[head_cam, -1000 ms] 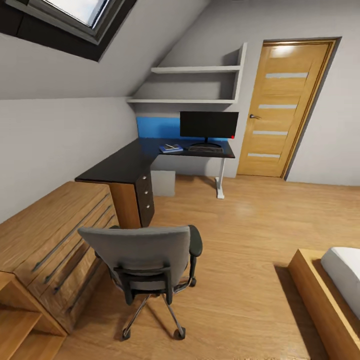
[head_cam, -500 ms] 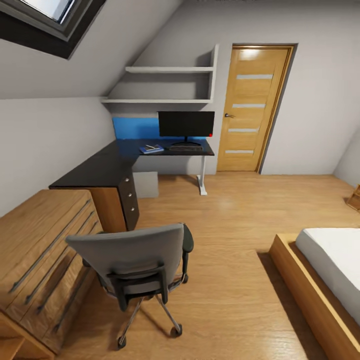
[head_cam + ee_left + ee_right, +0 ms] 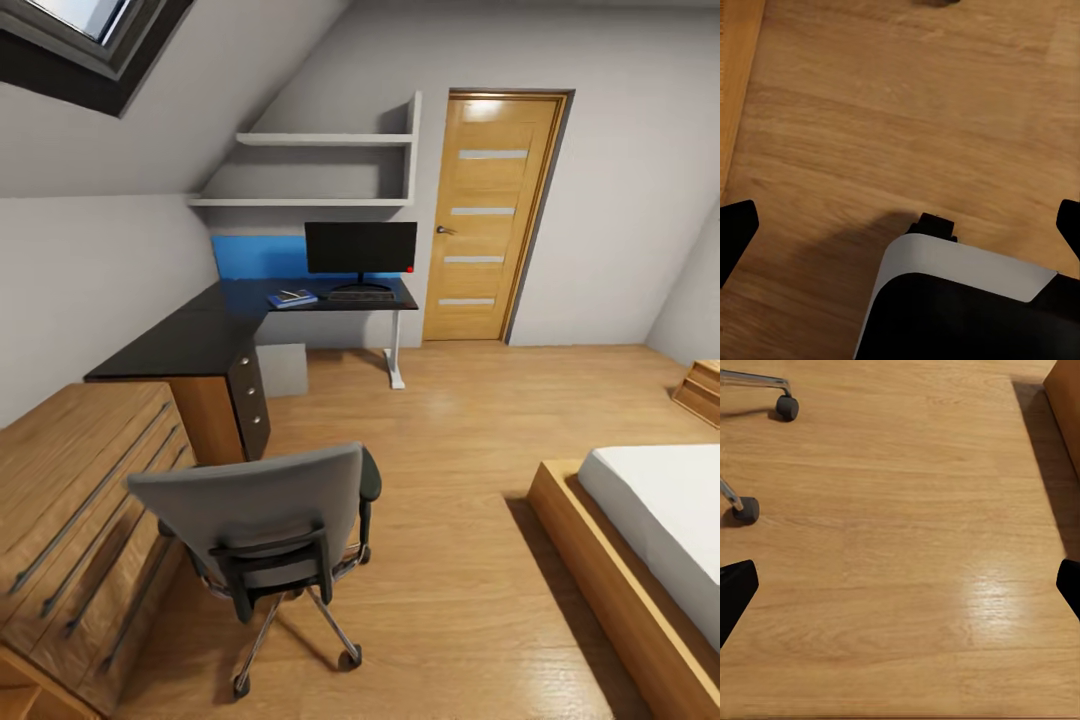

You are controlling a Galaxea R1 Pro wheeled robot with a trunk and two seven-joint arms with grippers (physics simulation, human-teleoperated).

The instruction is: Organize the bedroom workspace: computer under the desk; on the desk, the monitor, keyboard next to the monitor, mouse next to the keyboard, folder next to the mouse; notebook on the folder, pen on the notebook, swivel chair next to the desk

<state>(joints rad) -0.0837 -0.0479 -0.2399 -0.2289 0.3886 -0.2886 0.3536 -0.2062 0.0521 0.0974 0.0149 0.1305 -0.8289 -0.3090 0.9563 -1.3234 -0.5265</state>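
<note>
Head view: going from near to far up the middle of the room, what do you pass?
Swivel chair → bare wood floor → desk → monitor → wall shelves.

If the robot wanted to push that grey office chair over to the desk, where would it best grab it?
Probably the top edge of the backrest of the swivel chair, coming from behind. The chair's back faces the robot, tilted slightly, and that broad upper rim is the nearest part. Its wheels rest on the wooden floor, so pushing toward the desk should roll it.
</note>
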